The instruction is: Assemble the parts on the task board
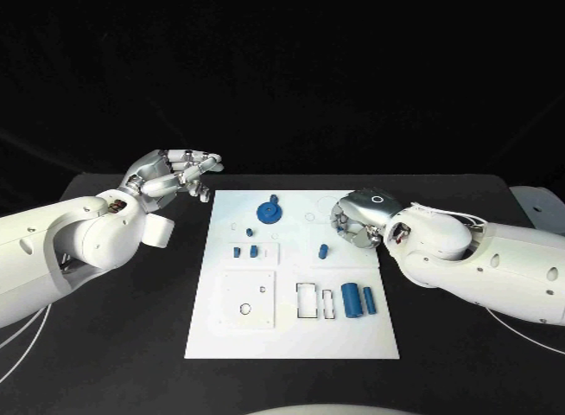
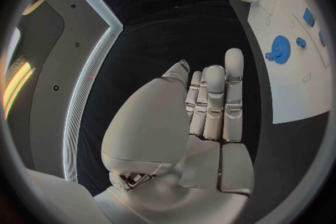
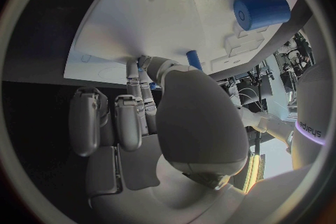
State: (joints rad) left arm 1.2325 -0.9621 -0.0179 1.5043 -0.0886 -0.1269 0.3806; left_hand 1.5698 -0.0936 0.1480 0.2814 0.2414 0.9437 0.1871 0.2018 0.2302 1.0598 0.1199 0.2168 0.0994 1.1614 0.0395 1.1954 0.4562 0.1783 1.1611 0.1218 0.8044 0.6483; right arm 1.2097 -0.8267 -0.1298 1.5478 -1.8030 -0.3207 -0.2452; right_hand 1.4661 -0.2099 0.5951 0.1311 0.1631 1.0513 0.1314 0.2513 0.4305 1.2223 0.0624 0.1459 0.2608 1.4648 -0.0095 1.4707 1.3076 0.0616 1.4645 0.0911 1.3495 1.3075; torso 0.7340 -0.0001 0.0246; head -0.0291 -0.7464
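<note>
Right hand (image 1: 358,220) hangs over the far right part of the task board (image 1: 293,333), fingers curled downward toward the white surface; whether it grips anything cannot be determined. A small blue peg (image 1: 322,251) stands just beside it on the near side. The blue gear (image 1: 270,212) lies further off toward the left hand (image 1: 173,176) — that hand is off the board, fingers loosely extended together, holding nothing. Two blue cylinders (image 1: 352,298) lie nearer the robot.
</note>
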